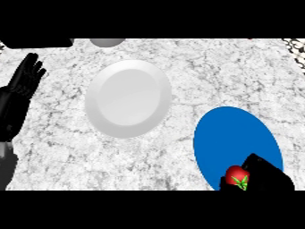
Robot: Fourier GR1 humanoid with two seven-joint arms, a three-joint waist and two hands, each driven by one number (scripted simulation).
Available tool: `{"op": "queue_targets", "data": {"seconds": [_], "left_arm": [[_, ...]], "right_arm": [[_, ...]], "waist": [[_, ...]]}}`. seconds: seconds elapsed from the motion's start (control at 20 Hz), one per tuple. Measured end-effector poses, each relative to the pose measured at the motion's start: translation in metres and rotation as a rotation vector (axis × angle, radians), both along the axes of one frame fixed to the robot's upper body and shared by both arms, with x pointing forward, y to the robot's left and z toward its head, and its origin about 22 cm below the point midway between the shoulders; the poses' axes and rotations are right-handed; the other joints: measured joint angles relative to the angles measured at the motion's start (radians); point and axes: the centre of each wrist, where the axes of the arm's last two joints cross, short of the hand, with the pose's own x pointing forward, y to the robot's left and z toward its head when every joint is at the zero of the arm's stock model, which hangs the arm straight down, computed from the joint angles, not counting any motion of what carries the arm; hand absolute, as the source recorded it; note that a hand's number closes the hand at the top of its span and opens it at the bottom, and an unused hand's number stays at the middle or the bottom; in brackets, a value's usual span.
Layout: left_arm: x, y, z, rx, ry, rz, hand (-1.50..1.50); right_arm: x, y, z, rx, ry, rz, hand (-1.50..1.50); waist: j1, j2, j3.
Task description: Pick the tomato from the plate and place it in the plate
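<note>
Small red tomato with green stalk [238, 177] sat at the near edge of the flat blue oval plate [237, 141], by the bench's [62, 147] near right corner. Right hand [265, 176] was against it; whether its fingers enclosed it, cannot tell. Left hand [24, 77] rested at the left edge, fingers straight. Judgement: secure hold first, lift straight, then carry to white round plate [128, 98] mid-bench.
</note>
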Motion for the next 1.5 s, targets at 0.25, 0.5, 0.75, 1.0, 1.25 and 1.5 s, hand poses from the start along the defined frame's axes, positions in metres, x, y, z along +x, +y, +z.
{"op": "queue_targets", "data": {"seconds": [0.25,0.5,0.75,1.0,1.25,1.5], "left_arm": [[0.003,-0.006,0.001,-0.002,-0.007,-0.019,0.00],[0.005,-0.007,0.004,-0.007,-0.011,-0.037,0.00],[0.012,-0.007,0.009,-0.005,-0.012,-0.049,0.00],[0.014,-0.013,0.008,-0.008,-0.015,-0.068,0.00],[0.019,-0.018,0.016,-0.008,-0.023,-0.078,0.00],[0.019,-0.026,0.011,-0.001,-0.022,-0.088,0.00]], "right_arm": [[-0.037,0.032,0.040,0.038,-0.172,0.060,1.50],[-0.046,0.068,0.076,0.113,-0.378,0.173,1.50],[-0.040,0.088,0.096,0.143,-0.513,0.297,1.50],[-0.015,0.115,0.106,0.186,-0.562,0.388,1.50],[0.026,0.132,0.115,0.207,-0.569,0.427,1.50],[0.067,0.145,0.118,0.247,-0.544,0.433,1.50]], "waist": [[0.015,0.006,0.002],[0.035,0.011,0.002],[0.048,0.016,0.002],[0.064,0.019,0.002],[0.076,0.022,0.003],[0.090,0.024,0.003]]}}
